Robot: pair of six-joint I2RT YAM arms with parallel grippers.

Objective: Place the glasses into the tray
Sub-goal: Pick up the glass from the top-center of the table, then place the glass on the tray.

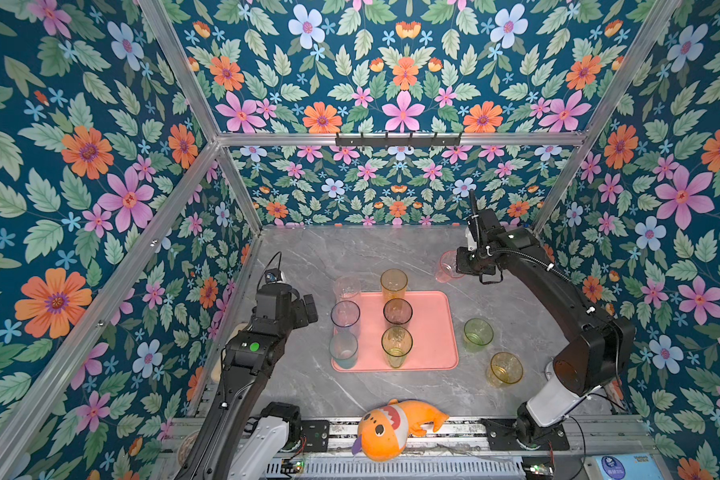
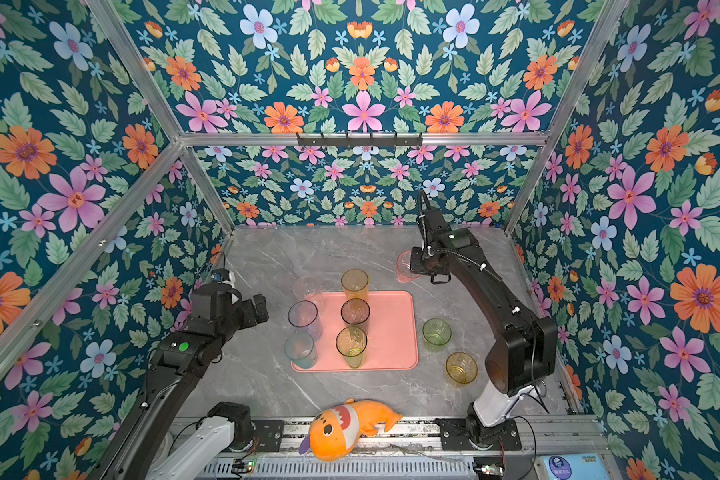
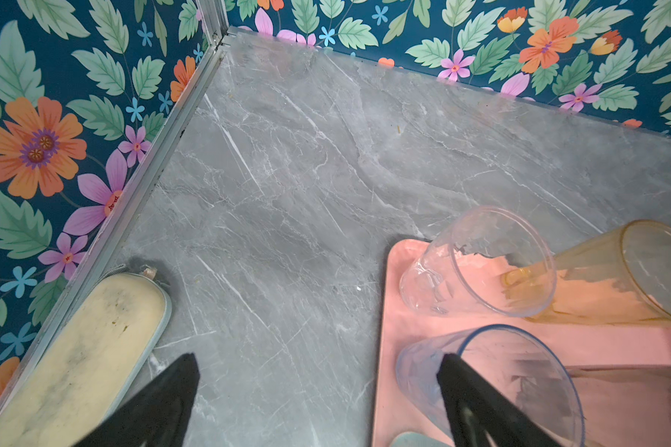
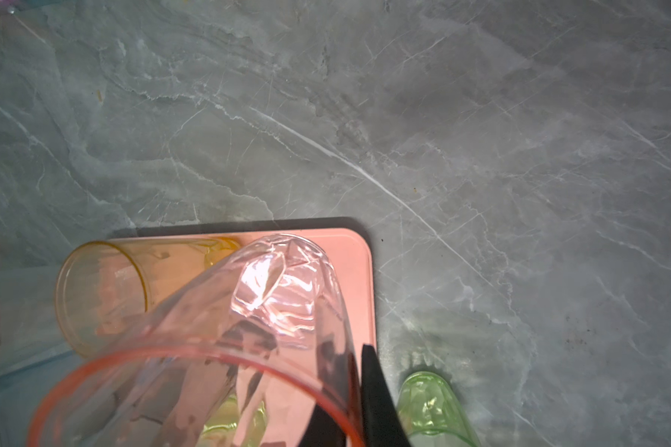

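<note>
Contents, both top views: tray point(image 1: 431, 336) point(image 2: 391, 336) lies mid-worktop point(image 1: 308, 257); you have six upright in it: clear tumbler point(image 1: 347, 286), amber tumbler point(image 1: 393, 284), blue-grey tumbler point(image 1: 345, 316), smoke-grey tumbler point(image 1: 397, 312), teal tumbler point(image 1: 343, 349), yellow-green tumbler point(image 1: 396, 345).
Strays, both top views: green tumbler point(image 1: 478, 333) and yellow tumbler point(image 1: 504, 368) stand on the worktop on the right arm's side, apart from the tray.
Carried item, both top views: pink tumbler point(image 1: 446, 266), tilted and seemingly lifted near the tray's far corner, borne by the right gripper point(image 1: 459, 266).
Left wrist view: left gripper point(image 3: 318, 406), fingers point(image 3: 163, 402) spread wide, grasping nothing, over bare worktop beside the tray; beige dish point(image 3: 86, 348) lies along the wall.
Right wrist view: fingers point(image 4: 376, 394) clenched on the pink tumbler's wall near its rim, tray corner beneath.
Progress: six of nine look done; you owe the pink one in hand, then green and yellow.
</note>
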